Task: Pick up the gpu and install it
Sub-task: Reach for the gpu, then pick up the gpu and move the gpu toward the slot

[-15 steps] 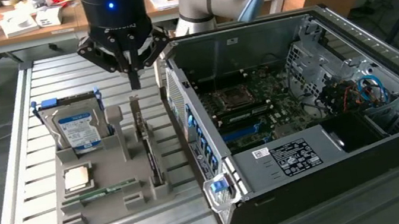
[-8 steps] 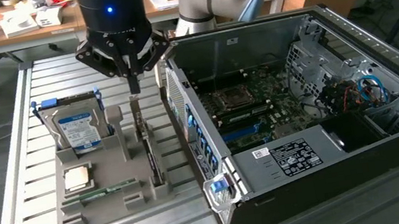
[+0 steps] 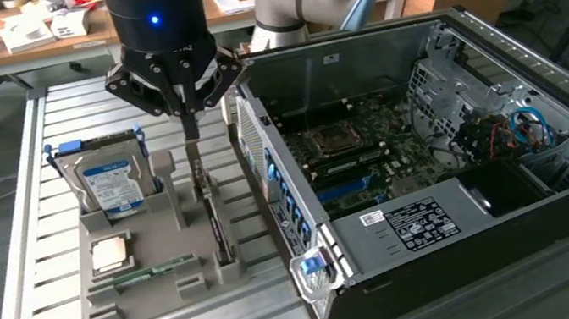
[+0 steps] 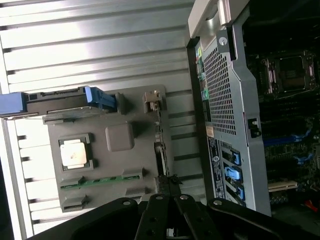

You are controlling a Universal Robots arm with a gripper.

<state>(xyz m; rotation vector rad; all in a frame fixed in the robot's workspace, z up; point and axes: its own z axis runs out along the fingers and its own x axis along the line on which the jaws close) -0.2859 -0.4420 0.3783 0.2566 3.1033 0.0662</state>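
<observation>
Black jaws pinch the thin, flat gpu (image 3: 212,205) standing in grey tray (image 3: 161,247).

Exterior view: stood off the arm, raised, and looked down at a slant over the slatted desk (image 3: 22,167), far enough back to take in the grey tray (image 3: 154,270) and the whole open computer case (image 3: 398,296). Wrist view: rode just behind the claw (image 4: 167,181), faced straight down, close in. Shared the tray, the desk slats and the case wall beside the tray.
</observation>
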